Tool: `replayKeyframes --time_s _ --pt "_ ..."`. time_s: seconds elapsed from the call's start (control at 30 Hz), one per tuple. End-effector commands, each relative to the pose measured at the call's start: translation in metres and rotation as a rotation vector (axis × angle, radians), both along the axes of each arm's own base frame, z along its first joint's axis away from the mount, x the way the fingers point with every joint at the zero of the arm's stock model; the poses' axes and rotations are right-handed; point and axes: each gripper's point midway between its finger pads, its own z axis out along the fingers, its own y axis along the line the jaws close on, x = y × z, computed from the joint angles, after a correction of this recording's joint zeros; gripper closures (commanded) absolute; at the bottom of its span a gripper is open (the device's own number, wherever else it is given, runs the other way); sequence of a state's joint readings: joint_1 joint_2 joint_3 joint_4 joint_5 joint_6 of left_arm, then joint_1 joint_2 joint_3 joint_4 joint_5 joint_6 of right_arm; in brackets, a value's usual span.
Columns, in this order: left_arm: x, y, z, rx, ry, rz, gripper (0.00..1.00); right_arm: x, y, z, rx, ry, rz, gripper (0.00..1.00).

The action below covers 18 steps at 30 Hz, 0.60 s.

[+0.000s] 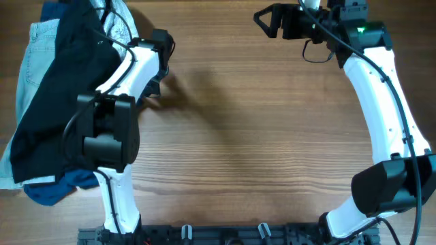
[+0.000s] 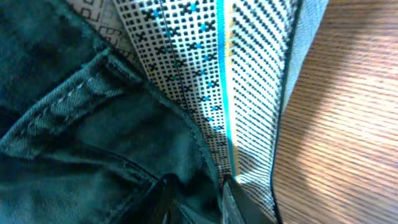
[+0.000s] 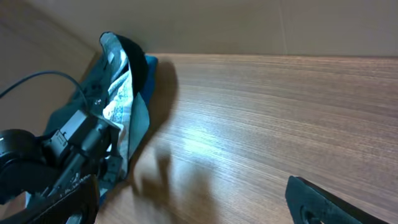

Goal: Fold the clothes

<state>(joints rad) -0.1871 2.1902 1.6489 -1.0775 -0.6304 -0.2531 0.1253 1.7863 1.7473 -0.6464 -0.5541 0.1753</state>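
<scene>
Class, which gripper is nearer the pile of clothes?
Left. The left gripper is at the right edge of the clothes, over dark fabric; the right gripper hangs open across the table, well clear of them.

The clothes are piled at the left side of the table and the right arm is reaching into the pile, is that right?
No, it is the left arm reaching into the pile: the left gripper is down on the clothes at the left side of the table, while the right gripper hangs over bare wood. The overhead view shows it.
</scene>
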Motion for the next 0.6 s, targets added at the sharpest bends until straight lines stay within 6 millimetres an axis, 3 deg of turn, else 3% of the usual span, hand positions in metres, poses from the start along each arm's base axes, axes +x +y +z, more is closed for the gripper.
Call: replayKeyframes --time_s 0.0,0.17,0.23,0.33,0.43,0.57 --pt "-0.005 -0.002 0.000 0.018 -0.021 0.052 0.96 0.001 0.003 -0.014 -0.017 0.010 0.039 0.04" --pt "0.002 -0.008 0.038 -0.039 -0.112 0.066 0.96 0.000 0.002 -0.015 -0.018 0.015 0.038 0.04" --pt "0.010 -0.017 0.070 -0.108 -0.190 0.064 0.96 -0.001 0.002 -0.015 -0.016 0.023 0.037 0.04" --pt "0.022 -0.030 0.137 -0.221 -0.361 0.051 0.96 -0.003 0.003 -0.018 -0.016 0.037 0.041 0.04" --pt "0.022 -0.034 0.196 -0.278 -0.512 0.035 0.96 -0.002 0.004 -0.025 -0.017 0.053 0.041 0.04" --pt "0.010 -0.031 0.237 -0.300 -0.613 0.023 0.96 -0.008 0.017 -0.039 0.049 0.110 0.110 0.05"
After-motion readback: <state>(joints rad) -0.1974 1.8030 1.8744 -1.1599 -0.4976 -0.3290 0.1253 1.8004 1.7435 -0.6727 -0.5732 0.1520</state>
